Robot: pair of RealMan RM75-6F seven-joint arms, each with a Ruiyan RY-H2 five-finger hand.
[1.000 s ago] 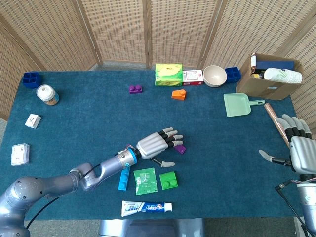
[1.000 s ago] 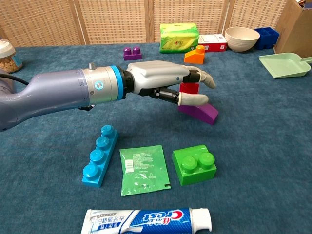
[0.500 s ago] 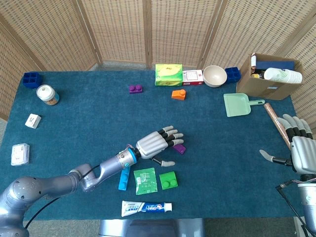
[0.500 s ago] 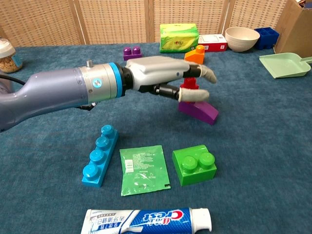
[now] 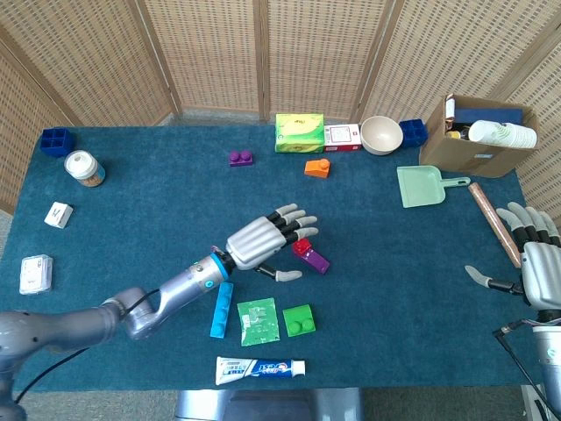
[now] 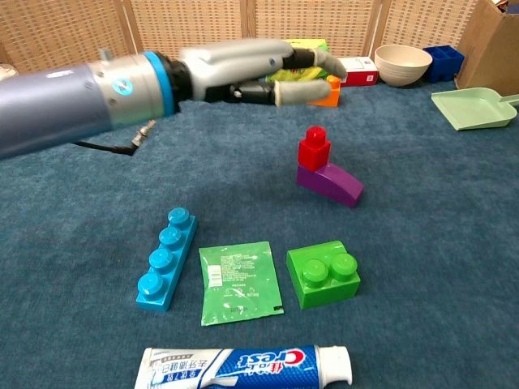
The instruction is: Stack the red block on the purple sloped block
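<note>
Retreating left hand [image 6: 251, 69], fingers apart and empty, now raised clear of the stack | red block [image 6: 314, 149] released, seated upright on purple sloped block [image 6: 332, 182], mid-desk toward front edge | right hand [image 5: 533, 254] spread, idle at right edge | stacking appears complete

Screened lab tabletop [image 5: 131, 210]; wicker partitions [image 5: 210, 53]

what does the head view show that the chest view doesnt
Only the head view shows the right hand, open at the table's right edge, plus the white packet and dark blue tray on the left. Only the chest view shows, from the side, the red block seated on the purple sloped block. Both show the left hand lifted clear, the green two-stud block and the toothpaste tube.
</note>
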